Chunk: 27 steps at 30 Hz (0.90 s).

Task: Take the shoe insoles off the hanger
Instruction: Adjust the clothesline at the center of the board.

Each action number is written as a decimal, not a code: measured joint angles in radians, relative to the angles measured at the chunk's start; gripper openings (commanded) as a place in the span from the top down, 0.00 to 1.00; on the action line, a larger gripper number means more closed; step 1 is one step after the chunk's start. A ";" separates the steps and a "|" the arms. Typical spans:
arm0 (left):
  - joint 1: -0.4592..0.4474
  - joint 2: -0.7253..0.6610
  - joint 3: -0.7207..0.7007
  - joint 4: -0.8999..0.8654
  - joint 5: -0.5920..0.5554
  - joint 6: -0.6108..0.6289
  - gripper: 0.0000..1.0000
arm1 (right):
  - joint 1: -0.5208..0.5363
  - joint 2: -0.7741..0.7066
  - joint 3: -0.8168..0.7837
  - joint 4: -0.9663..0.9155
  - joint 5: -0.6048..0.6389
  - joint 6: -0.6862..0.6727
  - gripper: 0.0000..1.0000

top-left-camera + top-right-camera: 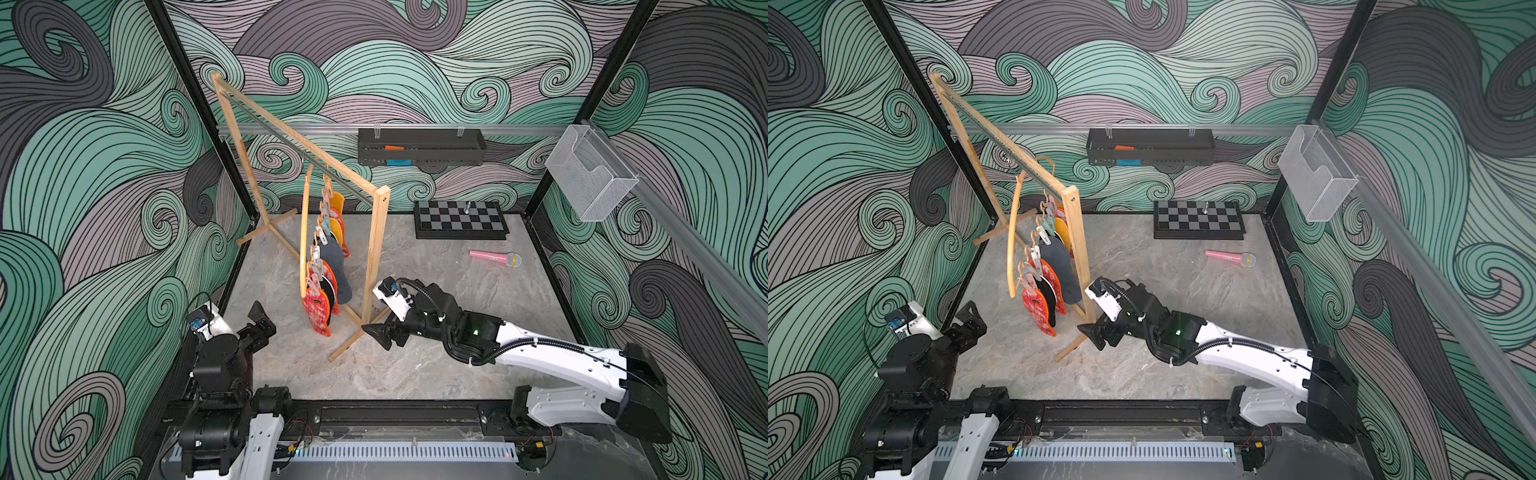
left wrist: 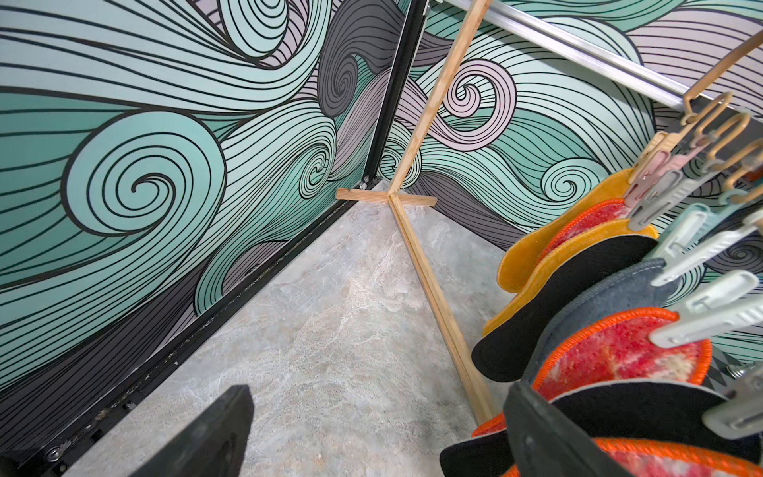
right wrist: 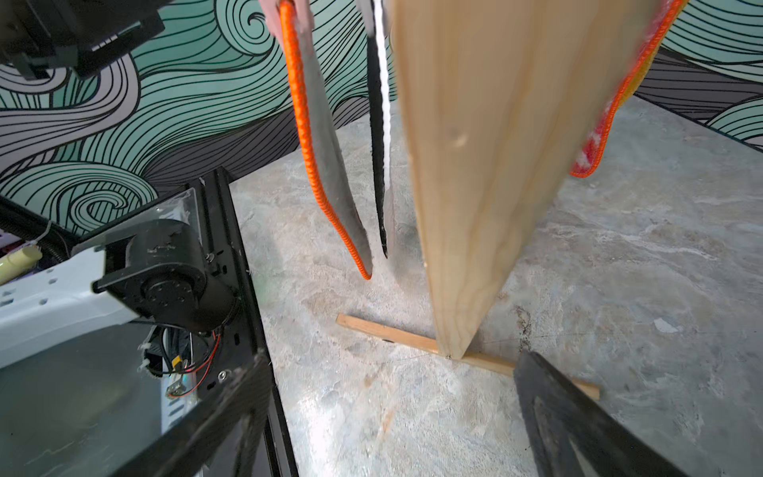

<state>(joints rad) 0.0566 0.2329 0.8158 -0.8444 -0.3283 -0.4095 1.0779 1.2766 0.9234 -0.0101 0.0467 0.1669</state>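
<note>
We list: black wall tray [image 1: 422, 154] holding orange item [image 1: 393, 147], blue item [image 1: 398, 162]. Shoe insoles [image 1: 336, 270] pegged on hanger [image 1: 304, 232]. Rack post [image 1: 374, 257] stands between them and right gripper [image 1: 378, 336]. Left gripper [image 1: 262, 318] near. Both jaws spread, empty.

I can read no text, number or brand anywhere here. The nearest thing to a label is a small dark mark on the barrel of the pink microphone [image 1: 494, 258] lying on the worktop [image 1: 415, 374]. In both top views it is too small for me to make out. The shoe insoles [image 2: 619, 355] hanging close to my left wrist camera show me no lettering.
</note>
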 measured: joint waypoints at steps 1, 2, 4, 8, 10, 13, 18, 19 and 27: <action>0.000 0.000 0.000 0.000 0.000 0.000 0.04 | 0.000 0.010 0.004 0.011 0.011 0.005 0.06; 0.000 0.000 0.000 0.000 0.001 0.000 0.04 | 0.000 0.023 0.013 0.019 0.025 0.009 0.05; 0.000 0.001 0.000 0.000 0.002 0.000 0.04 | 0.000 0.047 0.026 0.040 0.057 0.018 0.05; 0.000 0.001 0.000 0.000 0.008 0.003 0.04 | 0.000 0.072 0.035 0.084 0.121 0.024 0.06; 0.000 0.001 0.000 0.000 0.013 0.003 0.04 | -0.002 0.087 0.050 0.099 0.156 0.024 0.06; 0.000 0.001 0.000 0.000 0.021 0.005 0.04 | -0.013 0.101 0.058 0.142 0.200 0.031 0.08; 0.000 0.006 -0.001 0.001 0.027 0.007 0.04 | -0.059 0.121 0.058 0.189 0.238 0.054 0.10; 0.000 0.009 -0.001 0.002 0.027 0.007 0.04 | -0.068 0.124 0.058 0.195 0.242 0.055 0.10; 0.000 0.015 -0.002 0.003 0.031 0.009 0.04 | -0.148 0.129 0.057 0.207 0.263 0.056 0.15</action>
<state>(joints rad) 0.0566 0.2478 0.8139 -0.8417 -0.2977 -0.4004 0.9302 1.4059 0.9802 0.1970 0.3099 0.2234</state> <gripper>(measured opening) 0.962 0.870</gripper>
